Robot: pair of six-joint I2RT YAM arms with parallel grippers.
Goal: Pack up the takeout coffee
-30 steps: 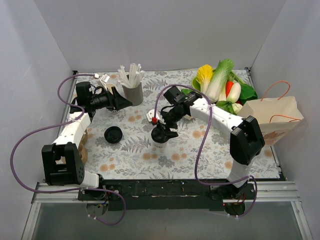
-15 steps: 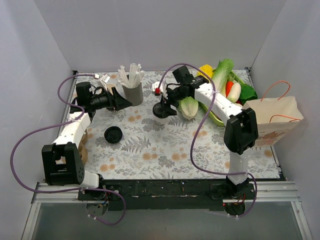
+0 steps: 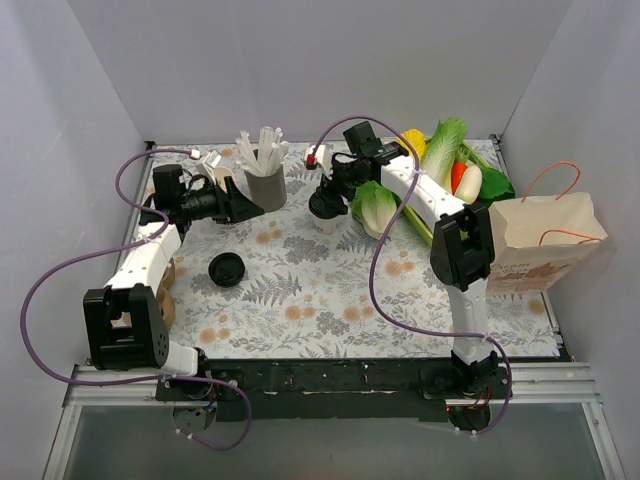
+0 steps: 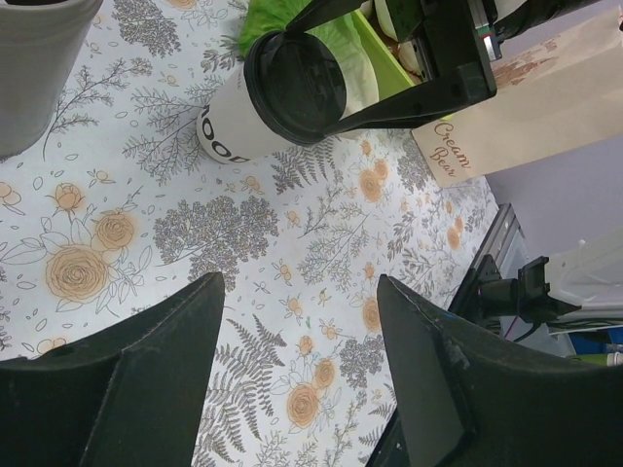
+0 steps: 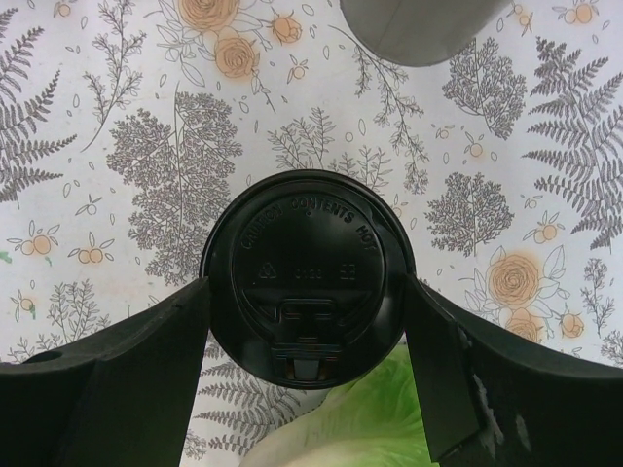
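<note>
Right wrist view: right pincer (image 5: 307, 297) clamps the takeout coffee (image 4: 229, 122) at its lid (image 5: 307, 243); left pincer (image 4: 297, 284) gapes empty. A slipping lid could spill it short of the paper bag (image 3: 545, 235)

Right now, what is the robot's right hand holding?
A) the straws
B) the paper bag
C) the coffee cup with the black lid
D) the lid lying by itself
C: the right gripper has a finger pressed on each side of the coffee cup at its lid.
</note>
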